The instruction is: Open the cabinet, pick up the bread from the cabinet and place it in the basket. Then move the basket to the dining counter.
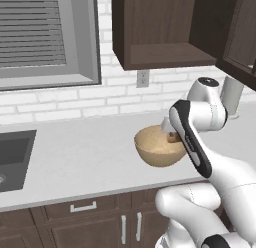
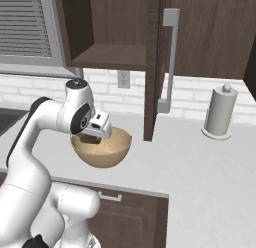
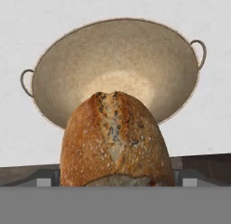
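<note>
One bread (image 3: 116, 139) fills the lower middle of the hand view, a crusty golden-brown roll with a floury split running along its top; its long axis runs from the gripper out toward the basket (image 3: 81, 56), rounded end leading. We see it between the gripper's spread jaws, whose tips show close at either side of the loaf, so the gripper (image 2: 91, 133) stands wide and holds the bread across its width. The basket sits on the light grey counter (image 1: 80, 162), a tan bowl with two small loop handles at opposite points of its rim, and its hollow is bare beneath the roll. In the left base view the bread (image 1: 173, 137) shows as a small brown patch within the basket's (image 1: 155, 152) opening, near its right side, beside the arm's dark-striped link. The cabinet (image 1: 165, 27) hangs above with its door swung wide, and its shelf is bare; the long silver bar handle (image 2: 169, 62) stands upright on the door edge in the right base view. A paper towel holder (image 2: 219, 114) stands on the counter well to the right. We can read no labels or writing anywhere.
</note>
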Motion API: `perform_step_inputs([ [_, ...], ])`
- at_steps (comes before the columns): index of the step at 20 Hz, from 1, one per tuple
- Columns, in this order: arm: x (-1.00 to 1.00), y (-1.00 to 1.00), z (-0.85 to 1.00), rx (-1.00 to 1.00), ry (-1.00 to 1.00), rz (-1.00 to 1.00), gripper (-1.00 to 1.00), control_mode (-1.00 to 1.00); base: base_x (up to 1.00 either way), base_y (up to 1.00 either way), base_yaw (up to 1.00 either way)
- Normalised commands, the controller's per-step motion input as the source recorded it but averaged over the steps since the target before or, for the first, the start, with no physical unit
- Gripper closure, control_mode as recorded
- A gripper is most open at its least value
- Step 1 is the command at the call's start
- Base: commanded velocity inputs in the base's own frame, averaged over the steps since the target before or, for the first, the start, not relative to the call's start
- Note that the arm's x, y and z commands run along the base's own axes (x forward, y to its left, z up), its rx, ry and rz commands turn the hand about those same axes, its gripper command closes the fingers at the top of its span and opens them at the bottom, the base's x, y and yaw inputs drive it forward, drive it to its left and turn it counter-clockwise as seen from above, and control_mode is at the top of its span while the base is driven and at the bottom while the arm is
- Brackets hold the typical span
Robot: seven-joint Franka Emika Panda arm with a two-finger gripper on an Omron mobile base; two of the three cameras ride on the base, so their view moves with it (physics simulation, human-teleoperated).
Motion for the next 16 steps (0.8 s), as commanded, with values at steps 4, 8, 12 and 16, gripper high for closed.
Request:
perform_step_inputs([
  [4,0.38,0.00,-0.56,0.00,-0.01,0.00,1.00,-1.00,0.00,0.00,0.00],
  [8,0.49,0.00,-0.34,0.00,0.00,0.00,1.00,-1.00,0.00,0.00,0.00],
  [12,0.62,0.00,-0.14,0.00,0.00,0.00,1.00,-1.00,0.00,0.00,0.00],
  [16,0.60,0.00,-0.09,0.00,0.00,0.00,1.00,-1.00,0.00,0.00,0.00],
])
